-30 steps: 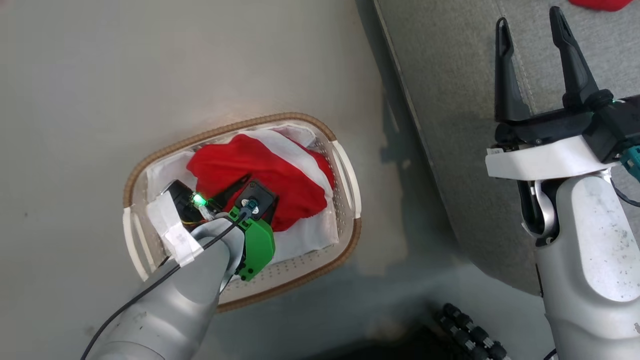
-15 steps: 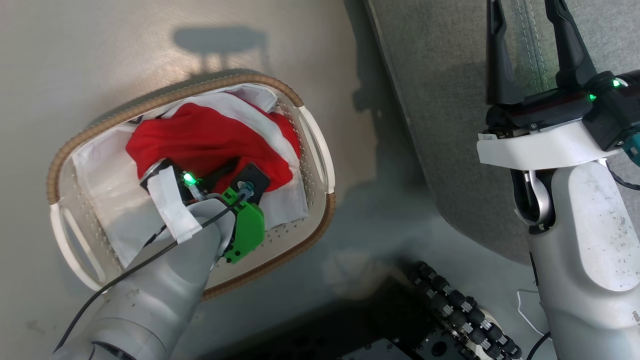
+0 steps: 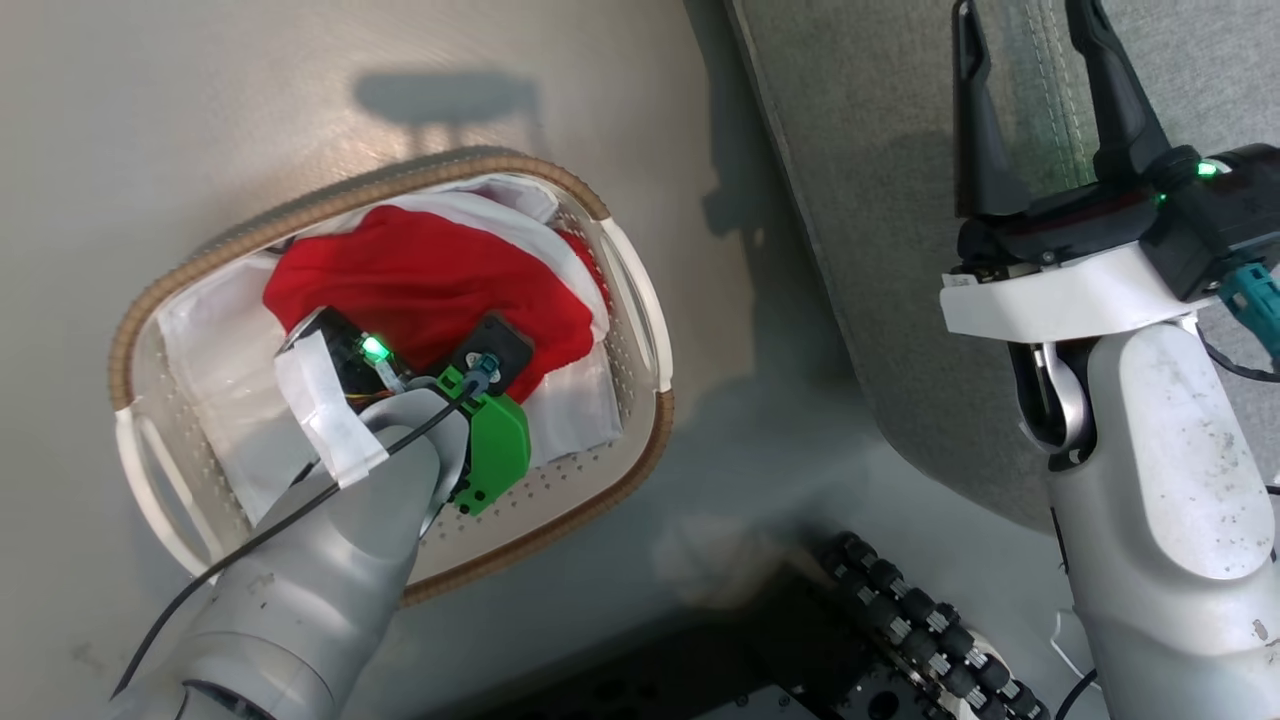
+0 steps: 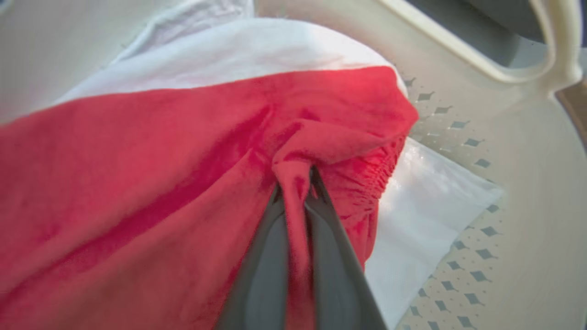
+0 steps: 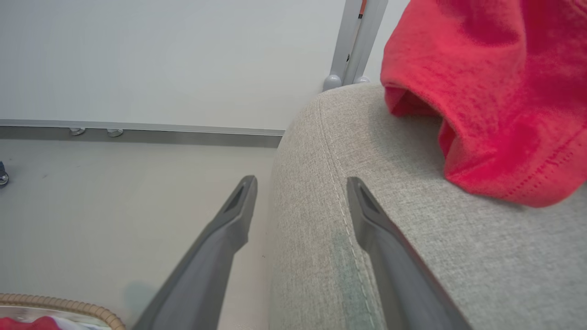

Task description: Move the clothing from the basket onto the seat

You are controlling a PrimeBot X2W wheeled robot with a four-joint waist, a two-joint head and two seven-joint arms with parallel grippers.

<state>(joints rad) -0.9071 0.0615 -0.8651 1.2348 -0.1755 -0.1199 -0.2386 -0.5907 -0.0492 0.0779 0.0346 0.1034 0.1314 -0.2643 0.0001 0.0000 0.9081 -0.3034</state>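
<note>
— Clothing first: where does it lie?
— In the basket, heaped on the white sheet. The left tool reaches down into the heap, its fingers pressed together on a ridge of red fabric pinched up between them.
— And the seat?
— To the robot's right of the basket, across a strip of floor. The basket's long axis runs from lower left to upper right in the head view, so its handle on that side faces the seat's edge. I judge the carry goes up and rightward over that handle.
— Which arm is nearer?
— The left one is on the clothing. The right tool hangs over the seat's edge, fingers spread with nothing between them, well apart from the basket.
— How does the clothing look?
— Bright red, soft and bunched. A gathered elastic hem shows just right of the pinch in the left wrist view. A broad white band lies along the top of the heap; I cannot tell whether it is a stripe or the sheet. The fabric will likely hang long when raised, so it needs height to clear the rim.
— Anything on the seat?
— A red piece rests on the cushion beyond the right tool.
</note>
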